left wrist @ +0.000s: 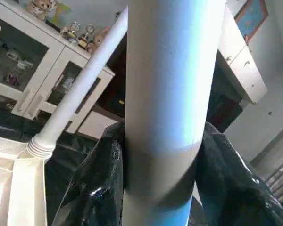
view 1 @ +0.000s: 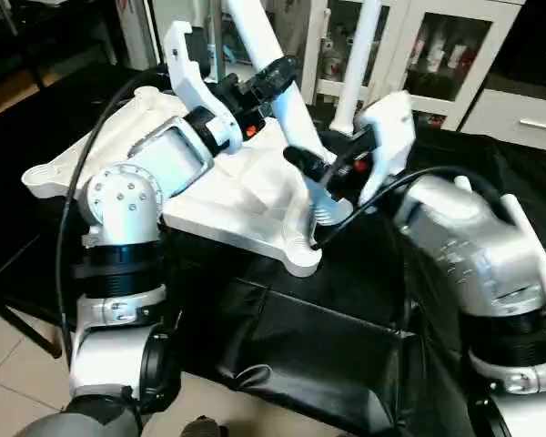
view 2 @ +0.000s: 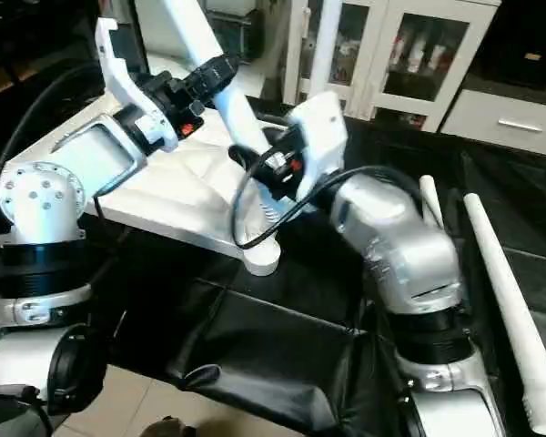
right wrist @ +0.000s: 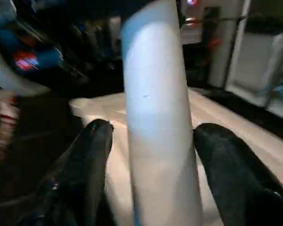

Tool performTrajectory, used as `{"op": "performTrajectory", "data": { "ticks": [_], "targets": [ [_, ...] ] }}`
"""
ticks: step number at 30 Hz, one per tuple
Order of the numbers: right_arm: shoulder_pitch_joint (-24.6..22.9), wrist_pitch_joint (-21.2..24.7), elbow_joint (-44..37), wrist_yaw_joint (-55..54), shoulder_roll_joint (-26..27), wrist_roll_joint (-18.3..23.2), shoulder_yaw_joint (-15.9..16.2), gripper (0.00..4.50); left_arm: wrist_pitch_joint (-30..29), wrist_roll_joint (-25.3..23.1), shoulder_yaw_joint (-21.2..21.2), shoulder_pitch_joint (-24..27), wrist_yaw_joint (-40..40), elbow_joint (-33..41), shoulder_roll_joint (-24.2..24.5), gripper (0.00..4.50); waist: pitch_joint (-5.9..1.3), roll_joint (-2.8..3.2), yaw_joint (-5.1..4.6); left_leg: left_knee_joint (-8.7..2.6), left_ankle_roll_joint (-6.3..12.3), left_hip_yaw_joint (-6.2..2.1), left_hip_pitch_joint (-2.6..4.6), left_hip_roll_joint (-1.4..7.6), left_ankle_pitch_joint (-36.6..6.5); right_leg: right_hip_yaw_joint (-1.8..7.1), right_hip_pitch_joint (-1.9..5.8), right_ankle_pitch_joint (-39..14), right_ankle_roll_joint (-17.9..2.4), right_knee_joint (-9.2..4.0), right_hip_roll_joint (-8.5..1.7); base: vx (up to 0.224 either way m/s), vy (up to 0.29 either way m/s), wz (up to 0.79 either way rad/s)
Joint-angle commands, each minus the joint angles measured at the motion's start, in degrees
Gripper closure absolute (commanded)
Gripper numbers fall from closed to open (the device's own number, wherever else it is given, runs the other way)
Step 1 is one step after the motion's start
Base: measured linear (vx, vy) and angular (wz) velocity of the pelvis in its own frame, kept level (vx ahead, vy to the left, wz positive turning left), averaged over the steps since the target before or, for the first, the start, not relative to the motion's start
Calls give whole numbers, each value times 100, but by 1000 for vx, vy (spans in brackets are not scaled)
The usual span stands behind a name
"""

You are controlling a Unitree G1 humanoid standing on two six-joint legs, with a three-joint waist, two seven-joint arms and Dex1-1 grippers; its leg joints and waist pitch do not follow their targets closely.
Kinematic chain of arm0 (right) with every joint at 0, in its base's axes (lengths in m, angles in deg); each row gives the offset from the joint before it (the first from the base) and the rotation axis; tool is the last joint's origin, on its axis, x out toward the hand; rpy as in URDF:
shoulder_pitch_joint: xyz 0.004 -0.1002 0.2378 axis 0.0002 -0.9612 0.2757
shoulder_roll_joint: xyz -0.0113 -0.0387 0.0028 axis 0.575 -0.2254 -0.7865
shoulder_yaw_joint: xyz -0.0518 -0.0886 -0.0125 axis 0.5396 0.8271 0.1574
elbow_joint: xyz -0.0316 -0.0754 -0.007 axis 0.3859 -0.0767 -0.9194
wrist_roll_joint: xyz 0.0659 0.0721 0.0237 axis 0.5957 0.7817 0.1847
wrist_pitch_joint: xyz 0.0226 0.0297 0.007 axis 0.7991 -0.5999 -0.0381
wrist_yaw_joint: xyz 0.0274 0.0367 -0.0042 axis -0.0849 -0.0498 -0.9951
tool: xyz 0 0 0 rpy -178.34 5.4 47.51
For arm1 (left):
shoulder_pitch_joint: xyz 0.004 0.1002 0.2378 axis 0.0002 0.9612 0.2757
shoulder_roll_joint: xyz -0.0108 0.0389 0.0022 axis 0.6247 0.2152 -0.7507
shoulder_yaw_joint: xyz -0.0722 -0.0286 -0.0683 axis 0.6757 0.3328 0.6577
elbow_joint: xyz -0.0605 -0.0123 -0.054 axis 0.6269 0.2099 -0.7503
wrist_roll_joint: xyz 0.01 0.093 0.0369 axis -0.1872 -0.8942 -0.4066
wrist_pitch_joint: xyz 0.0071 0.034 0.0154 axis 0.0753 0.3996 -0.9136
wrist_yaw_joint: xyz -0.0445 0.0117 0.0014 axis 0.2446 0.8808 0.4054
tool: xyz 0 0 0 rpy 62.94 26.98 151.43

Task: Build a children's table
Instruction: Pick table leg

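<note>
Tabletop — white plastic rectangular top (view 1: 214, 196) of the children's table, ribbed underside up — is seen lying on the large black-covered work table (view 1: 328, 346). A long tapered white tube leg (view 1: 278, 86) is tilted over the near corner socket (view 1: 302, 259), its foot at the socket. Left gripper (view 1: 278, 77) is clamped on that leg high up; black fingers (left wrist: 99, 188) are pressed to both sides in the left wrist view. Right gripper (view 1: 314, 168) is placed around the same leg lower down — fingers (right wrist: 85, 160) apart, gaps visible either side. A second leg (view 1: 357, 64) is seated upright in the far corner socket. Two loose legs (view 2: 505, 300) are laid on the black cover beside the right arm.
</note>
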Motion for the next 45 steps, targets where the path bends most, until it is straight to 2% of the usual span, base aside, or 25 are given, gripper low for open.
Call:
{"op": "performTrajectory", "data": {
  "ticks": [1,4,5,6,8,9,13,15,16,19,24,27,31,32,33,39,42,43,44,45],
  "targets": [
    [231,438,-12,239,-185,466,-383,113,-150,141,-92,-6,-238,126,71,271,-441,-6,3,-365,-142,6,107,20,-626,164,345,21,-1116,-318,-217,0,0,0],
    [360,1031,211,489,-496,843,-607,99,-388,436,-113,23,-624,279,163,271,-441,-4,16,-359,-163,6,110,13,-583,163,353,-46,-1162,-312,-219,0,0,0],
    [375,1226,276,658,-646,990,-655,99,-518,629,-115,43,-829,378,207,271,-437,-12,23,-359,-166,19,104,19,-575,168,342,-41,-1168,-322,-223,0,0,0],
    [385,1548,359,841,-804,1233,-743,76,-679,890,-128,84,-1135,536,282,271,-439,-25,28,-353,-153,24,109,10,-569,165,351,-38,-1202,-317,-217,0,0,0],
    [391,2046,493,1100,-990,1664,-930,72,-912,1298,-193,184,-1763,847,456,271,-440,-18,38,-347,-104,20,95,9,-516,160,357,15,-1267,-305,-225,0,0,0],
    [392,2063,498,1103,-990,1680,-940,72,-915,1304,-197,188,-1785,856,463,271,-441,-21,35,-347,-79,26,85,16,-484,158,351,28,-1293,-305,-229,0,0,0],
    [409,2643,640,1235,-1012,2219,-1207,72,-952,1423,-307,288,-2377,1055,628,271,-428,-21,24,-363,-98,31,100,27,-600,157,338,-316,-1283,-343,-244,0,0,0],
    [397,2762,646,1273,-1011,2329,-1233,72,-957,1464,-307,300,-2468,1078,633,271,-423,-9,34,-369,-181,33,111,35,-705,158,321,-500,-1222,-359,-247,0,0,0],
    [383,2964,652,1331,-1008,2499,-1258,72,-1003,1556,-306,320,-2625,1116,638,271,-423,-11,40,-373,-210,32,116,35,-734,158,320,-562,-1195,-366,-250,0,0,0],
    [361,3093,632,1422,-1068,2630,-1225,72,-1036,1604,-330,340,-2680,1133,678,271,-425,-7,49,-375,-248,30,116,34,-741,155,313,-560,-1157,-367,-244,0,0,0],
    [185,3392,317,1593,-1258,2837,-992,72,-1035,1640,-393,383,-2929,1153,775,271,-428,-18,94,-381,-285,26,103,39,-660,163,318,-546,-1053,-361,-250,0,0,0],
    [114,3385,200,1646,-1341,2775,-832,72,-1040,1651,-406,388,-2997,1155,788,271,-434,-22,118,-378,-297,27,101,38,-644,161,319,-543,-1042,-363,-250,0,0,0],
    [33,3318,93,1679,-1393,2684,-627,109,-1111,1658,-486,427,-3142,1215,856,271,-429,-16,137,-384,-332,24,109,43,-728,164,301,-715,-965,-375,-254,0,0,0],
    [22,3290,64,1704,-1414,2665,-571,129,-1119,1648,-525,441,-3190,1233,882,271,-425,-22,142,-387,-344,23,113,46,-759,165,295,-772,-954,-379,-257,0,0,0],
    [20,3279,55,1715,-1423,2656,-554,129,-1120,1644,-533,443,-3198,1236,886,271,-423,-20,146,-389,-352,22,112,49,-776,165,293,-803,-947,-383,-259,0,0,0],
    [15,3036,13,1659,-1366,2511,-423,180,-1064,1575,-601,404,-3273,1187,941,271,-428,-21,163,-391,-377,20,106,49,-741,164,288,-728,-919,-366,-256,0,0,0],
    [-21,2684,-23,1580,-1343,2318,-353,193,-916,1385,-630,405,-3143,1137,964,271,-426,-21,157,-394,-382,17,102,48,-760,165,289,-735,-898,-368,-255,0,0,0],
    [-37,2443,-48,1518,-1316,2159,-327,217,-862,1245,-637,389,-2954,1077,947,236,-420,-27,162,-396,-395,19,94,55,-776,168,288,-773,-853,-380,-264,0,0,0],
    [-20,2077,-43,1282,-1236,1829,-264,223,-861,1142,-529,322,-2507,844,855,215,-422,-23,153,-393,-432,14,84,46,-760,167,290,-774,-814,-377,-264,0,0,0],
    [8,1837,-21,1087,-1141,1621,-249,223,-832,1090,-434,287,-2185,693,763,215,-427,-24,153,-388,-452,18,89,44,-760,169,290,-770,-799,-372,-260,0,0,0]
  ]
}}
